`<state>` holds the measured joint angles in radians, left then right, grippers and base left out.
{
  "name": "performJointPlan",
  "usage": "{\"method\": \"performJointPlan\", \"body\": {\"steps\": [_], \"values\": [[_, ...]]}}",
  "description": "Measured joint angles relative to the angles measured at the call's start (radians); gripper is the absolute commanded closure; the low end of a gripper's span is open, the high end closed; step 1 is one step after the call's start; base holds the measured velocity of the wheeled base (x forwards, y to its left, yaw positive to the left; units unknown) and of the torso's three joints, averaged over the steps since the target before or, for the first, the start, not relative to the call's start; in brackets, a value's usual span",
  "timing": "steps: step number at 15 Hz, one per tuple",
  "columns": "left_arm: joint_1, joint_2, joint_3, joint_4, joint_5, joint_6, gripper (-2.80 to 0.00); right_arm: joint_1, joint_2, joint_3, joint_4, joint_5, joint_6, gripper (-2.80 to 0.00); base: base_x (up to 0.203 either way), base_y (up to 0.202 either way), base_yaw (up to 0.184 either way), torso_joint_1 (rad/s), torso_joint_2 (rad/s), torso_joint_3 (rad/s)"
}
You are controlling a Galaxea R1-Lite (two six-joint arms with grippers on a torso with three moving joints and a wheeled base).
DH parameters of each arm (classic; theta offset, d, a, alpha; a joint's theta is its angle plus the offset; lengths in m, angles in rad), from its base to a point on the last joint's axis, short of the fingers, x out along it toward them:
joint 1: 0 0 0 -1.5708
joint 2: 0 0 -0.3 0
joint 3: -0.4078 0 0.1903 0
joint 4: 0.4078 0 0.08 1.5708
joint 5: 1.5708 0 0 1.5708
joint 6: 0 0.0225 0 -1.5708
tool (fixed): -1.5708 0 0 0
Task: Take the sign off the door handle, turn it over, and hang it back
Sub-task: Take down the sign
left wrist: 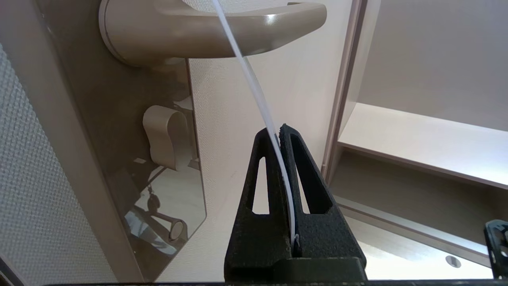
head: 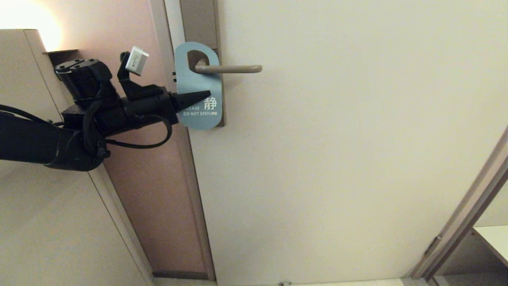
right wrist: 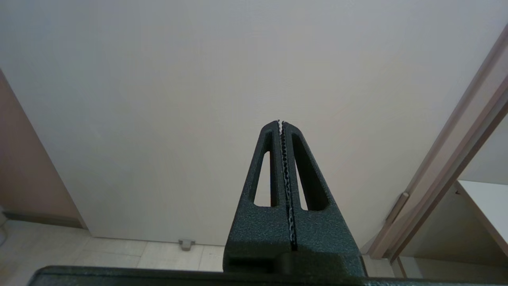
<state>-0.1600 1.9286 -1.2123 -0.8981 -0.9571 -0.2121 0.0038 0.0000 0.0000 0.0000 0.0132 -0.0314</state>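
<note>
Sign (head: 197, 85) front and centre: it hung by its oval hole on the door handle (head: 232, 68), blue face out, with the white words "DO NOT DISTURB" and a Chinese character near its lower end. It lay tilted a little, lower end swung away from the door edge, covering part of the tall brownish plate (head: 200, 24) behind the lever. My left gripper (head: 207, 94) came in from the left side, pointing level across the card, and its tips sat on the lower half of the sign, just above the lettering. From my left wrist, the story was plain: the card showed edge-on as a thin white line (left wrist: 254, 87) running down from the lever (left wrist: 222, 31) and right into the slot between my two black fingers (left wrist: 301, 178). Those jaws were clamped tight on it, the card bowing slightly on its way up to the handle. So the sign was pinched in my left gripper while the hole was looped over the lever. Below the lever, the plate carried a small beige thumb-turn (left wrist: 164, 137).

My right gripper (right wrist: 281, 123) was parked low and well apart from the action, facing the plain door (right wrist: 198, 99), its toothed jaws pressed together on nothing. Out of the head view entirely, that one.
</note>
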Motion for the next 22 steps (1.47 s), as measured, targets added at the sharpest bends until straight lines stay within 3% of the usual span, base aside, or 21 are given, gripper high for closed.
{"method": "performJointPlan", "body": {"steps": [4,16,20,22], "values": [[-0.001,-0.007,0.019,-0.003,0.036,0.017,0.00,0.000,0.000,0.000,0.000,0.000,0.000,0.00,0.000,0.000,0.000,0.000,0.00,0.000],[0.044,-0.048,0.067,-0.009,0.058,0.027,0.00,0.000,0.000,0.000,0.000,0.000,0.000,0.00,0.000,0.000,0.000,0.000,0.00,0.000],[0.044,-0.062,0.090,-0.017,0.110,0.035,0.00,0.000,0.000,0.000,0.000,0.000,0.000,0.00,0.000,0.000,0.000,0.000,0.00,0.000],[0.042,-0.072,0.115,-0.017,0.114,0.073,0.00,0.000,0.000,0.000,0.000,0.000,0.000,0.00,0.000,0.000,0.000,0.000,0.00,0.000]]}}
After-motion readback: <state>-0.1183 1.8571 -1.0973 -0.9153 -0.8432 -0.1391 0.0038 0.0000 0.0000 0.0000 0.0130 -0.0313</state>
